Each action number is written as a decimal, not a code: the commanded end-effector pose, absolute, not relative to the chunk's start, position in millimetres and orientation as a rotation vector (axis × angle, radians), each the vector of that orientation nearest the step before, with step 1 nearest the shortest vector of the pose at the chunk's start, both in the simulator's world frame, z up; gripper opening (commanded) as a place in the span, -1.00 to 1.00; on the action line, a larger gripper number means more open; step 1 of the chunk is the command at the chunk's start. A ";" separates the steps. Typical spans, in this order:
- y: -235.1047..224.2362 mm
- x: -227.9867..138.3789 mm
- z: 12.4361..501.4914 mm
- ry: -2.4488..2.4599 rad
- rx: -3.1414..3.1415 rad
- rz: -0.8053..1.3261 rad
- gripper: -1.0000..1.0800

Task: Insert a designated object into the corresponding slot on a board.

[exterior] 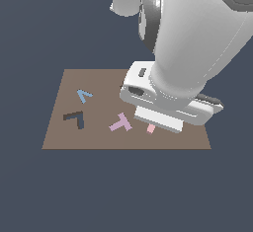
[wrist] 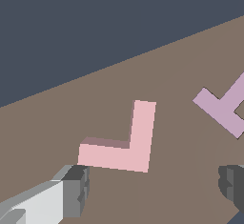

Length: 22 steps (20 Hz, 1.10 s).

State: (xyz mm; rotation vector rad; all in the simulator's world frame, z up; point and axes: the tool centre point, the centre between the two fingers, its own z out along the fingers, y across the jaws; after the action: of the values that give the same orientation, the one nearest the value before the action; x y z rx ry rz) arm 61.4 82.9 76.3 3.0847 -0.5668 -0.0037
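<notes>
Lying flat on the brown board, the dark L-shaped slot sits empty toward the board's 9 o'clock side in the exterior view, with a small blue letter at its 1 o'clock and a mauve T well apart at its 3 o'clock. The pink L block rests on the board outside any recess; the exterior view shows only a sliver of it under the arm's hand, at the T's 3 o'clock. The wrist view shows the whole block, with the claw spread wide, one finger close to the block's short arm, the other well apart, neither touching it.
</notes>
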 end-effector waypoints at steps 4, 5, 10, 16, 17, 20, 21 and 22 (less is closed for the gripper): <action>93.3 77.4 59.7 -0.680 3.065 -0.001 0.92; 94.5 79.4 57.7 -0.694 3.062 -0.001 0.92; 98.3 86.6 50.9 -0.740 3.053 0.000 0.92; 98.6 88.4 50.0 -0.748 3.051 0.000 0.92; 98.8 88.0 49.6 -0.747 3.051 -0.001 0.92; 98.9 88.1 46.0 -0.747 3.051 -0.001 0.92; 98.9 88.1 43.1 -0.747 3.051 -0.001 0.92; 98.6 88.2 39.8 -0.748 3.051 0.000 0.92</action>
State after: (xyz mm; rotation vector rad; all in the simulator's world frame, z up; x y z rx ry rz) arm 88.6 98.9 44.5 3.0519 -0.7472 0.0015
